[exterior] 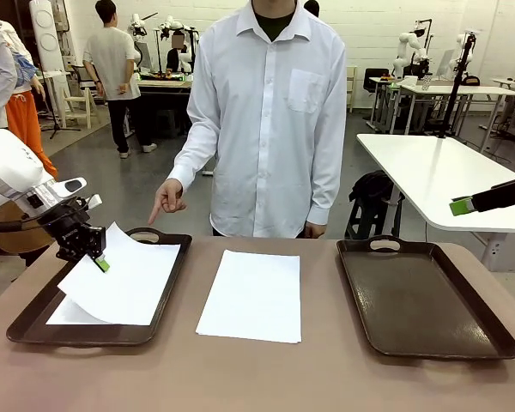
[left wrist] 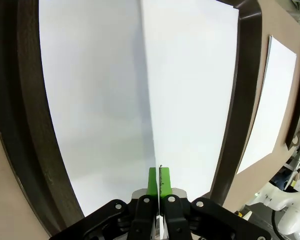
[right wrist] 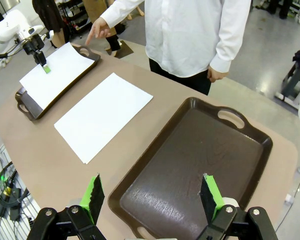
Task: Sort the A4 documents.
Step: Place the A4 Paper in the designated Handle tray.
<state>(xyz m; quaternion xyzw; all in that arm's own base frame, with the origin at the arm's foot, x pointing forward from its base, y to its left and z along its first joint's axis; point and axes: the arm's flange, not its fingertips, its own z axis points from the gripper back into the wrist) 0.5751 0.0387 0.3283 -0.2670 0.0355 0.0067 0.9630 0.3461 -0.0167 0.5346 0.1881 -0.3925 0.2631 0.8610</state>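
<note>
Your left gripper (exterior: pixel 99 262) clamps one A4 sheet (exterior: pixel 129 279) over the left tray (exterior: pixel 34 330); right gripper (right wrist: pixel 152 192) jaws apart (central sheet (exterior: pixel 251 294) not yet sorted).

No legible text, no labels — nothing readable

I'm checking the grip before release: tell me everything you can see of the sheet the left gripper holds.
The sheet is thin, plain white paper, blank-looking. The left gripper has its jaws shut on the left edge, raising that side, so it slopes down to the right over the left tray. Another white sheet lies beneath it in the tray. The person's pointing hand is near its far edge, not touching.
</note>
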